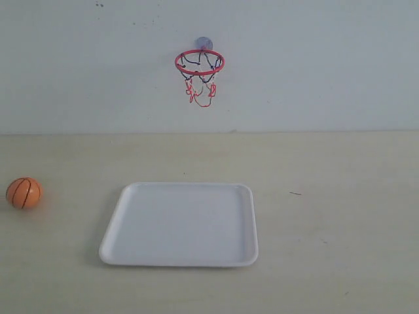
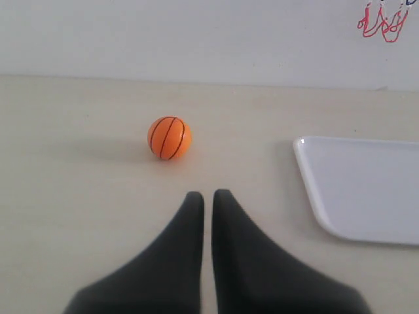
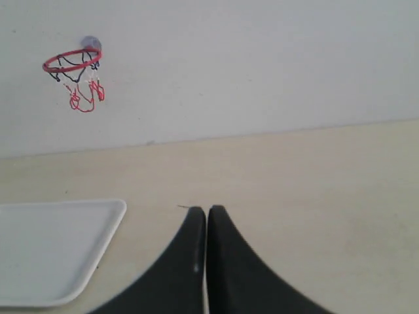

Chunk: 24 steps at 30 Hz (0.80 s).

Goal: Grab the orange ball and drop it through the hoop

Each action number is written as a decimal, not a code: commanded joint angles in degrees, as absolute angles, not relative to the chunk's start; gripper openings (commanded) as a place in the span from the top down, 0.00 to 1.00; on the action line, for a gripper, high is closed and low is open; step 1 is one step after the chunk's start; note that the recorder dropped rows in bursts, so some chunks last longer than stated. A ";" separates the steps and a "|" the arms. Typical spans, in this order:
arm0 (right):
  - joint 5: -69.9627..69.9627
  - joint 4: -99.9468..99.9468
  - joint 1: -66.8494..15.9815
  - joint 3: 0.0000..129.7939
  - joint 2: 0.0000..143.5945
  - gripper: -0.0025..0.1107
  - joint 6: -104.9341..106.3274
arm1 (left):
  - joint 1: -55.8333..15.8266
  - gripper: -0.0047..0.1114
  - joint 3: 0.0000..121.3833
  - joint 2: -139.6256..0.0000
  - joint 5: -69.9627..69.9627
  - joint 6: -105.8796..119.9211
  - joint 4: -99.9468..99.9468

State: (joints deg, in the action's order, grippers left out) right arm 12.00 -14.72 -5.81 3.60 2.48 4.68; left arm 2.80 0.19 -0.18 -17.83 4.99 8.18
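Exterior view: the orange ball point(image 1: 24, 193) sits on the table point(image 1: 340, 229) at the far left, well apart from the white tray point(image 1: 180, 226). The tray is empty, nothing in it at all. The hoop point(image 1: 200, 72) hangs on the wall above and behind the tray, net dangling free. No arms in shot here.

Left wrist view: the left gripper point(image 2: 208, 194) has its fingers pressed together w/ only a sliver between them, holding nothing. The ball lies ahead of the tips, well away from them, on bare table. A tray corner shows off to one side.

Right wrist view: the right gripper point(image 3: 207, 209) is likewise closed up and empty. I see hoop and tray edge, no ball.

Handling, my guess: small toy, prob. light and a bit rubbery, so it gives slightly under squeeze. It's round (will roll at the least nudge), so I'd open wide first, then pinch across its widest middle, approx. level w/ the seams.
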 commanded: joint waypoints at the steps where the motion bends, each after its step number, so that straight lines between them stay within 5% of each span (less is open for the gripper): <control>1: 12.90 -9.45 -5.76 0.33 0.90 0.98 -0.52 | 2.86 0.92 0.00 0.00 -17.53 4.56 8.54; 24: 20.39 -9.25 -5.76 0.00 0.00 0.98 4.92 | 2.86 0.92 0.00 0.00 -17.53 4.56 8.54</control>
State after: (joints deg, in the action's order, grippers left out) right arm 20.28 -9.45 -5.81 -0.01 0.26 4.34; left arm 2.80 0.19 -0.18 -17.83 4.99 8.18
